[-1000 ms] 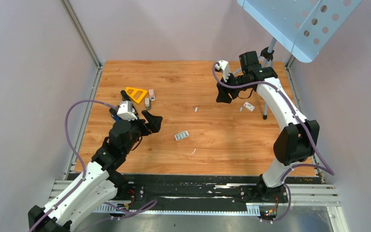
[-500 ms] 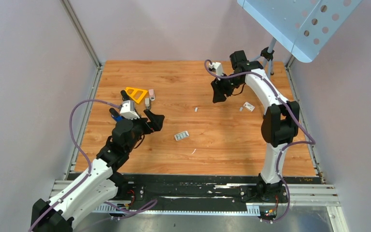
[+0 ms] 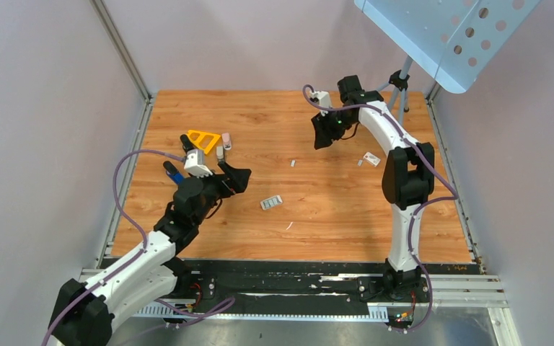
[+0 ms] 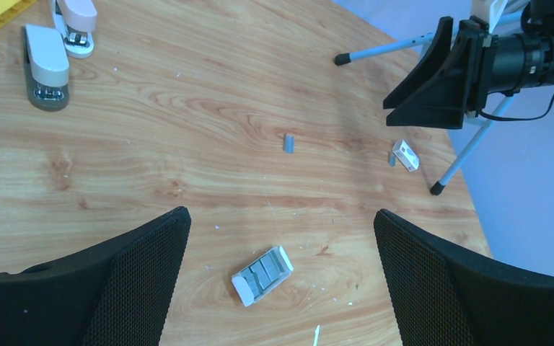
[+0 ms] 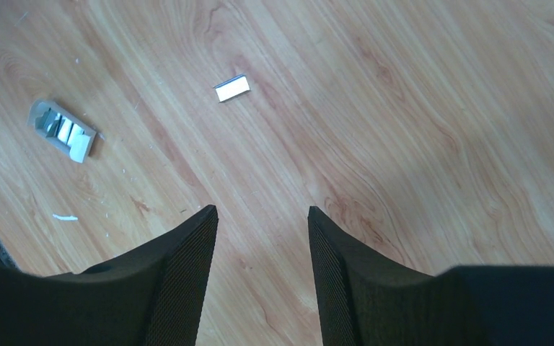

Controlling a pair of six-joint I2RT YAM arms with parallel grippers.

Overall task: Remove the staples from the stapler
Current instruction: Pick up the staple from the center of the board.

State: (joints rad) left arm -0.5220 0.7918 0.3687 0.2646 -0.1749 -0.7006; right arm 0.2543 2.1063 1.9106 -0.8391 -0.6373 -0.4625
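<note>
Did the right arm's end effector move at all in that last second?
Yes. In the top view the right end effector has drifted left and slightly farther back, away from the small white box.

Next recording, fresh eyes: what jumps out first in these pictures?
Two arms hover over a wooden table, both open and holding nothing: the left gripper faces a small open box near the table's middle, while the right gripper hangs farther back. A short grey staple bar lies alone on the wood between them, and a yellow triangular piece stands out at the far left.
</note>
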